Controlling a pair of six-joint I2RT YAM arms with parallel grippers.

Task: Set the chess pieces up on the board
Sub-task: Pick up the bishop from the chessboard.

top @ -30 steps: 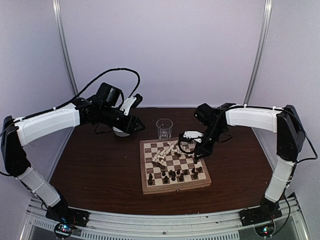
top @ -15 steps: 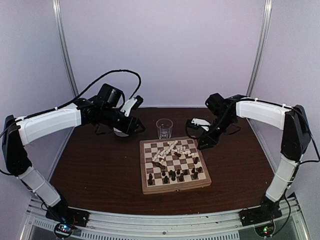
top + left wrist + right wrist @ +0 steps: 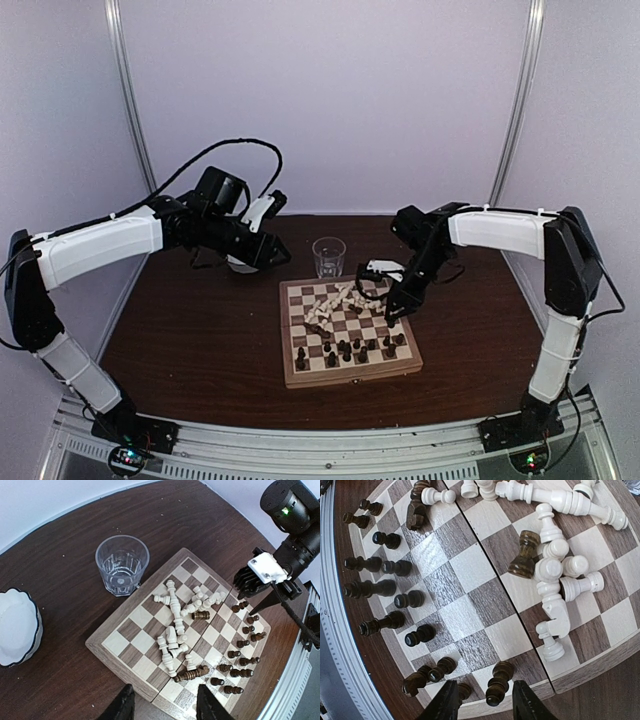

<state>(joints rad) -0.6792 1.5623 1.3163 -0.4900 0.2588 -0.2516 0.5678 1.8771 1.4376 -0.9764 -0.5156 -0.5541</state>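
Right gripper [image 3: 482, 706] hangs over the edge of the board [image 3: 466, 571], its two black fingertips spread apart. Dark pieces [image 3: 410, 600] line the left side in ragged rows, white pieces [image 3: 555, 570] lie toppled in a heap at upper right, and one dark rook [image 3: 524, 555] rests against that heap.

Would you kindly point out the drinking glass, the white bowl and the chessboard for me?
drinking glass [image 3: 122, 564], left wrist view, inside its open mouth.
white bowl [image 3: 15, 622], left wrist view, its pale inside.
chessboard [image 3: 465, 567], right wrist view, a bare light square.
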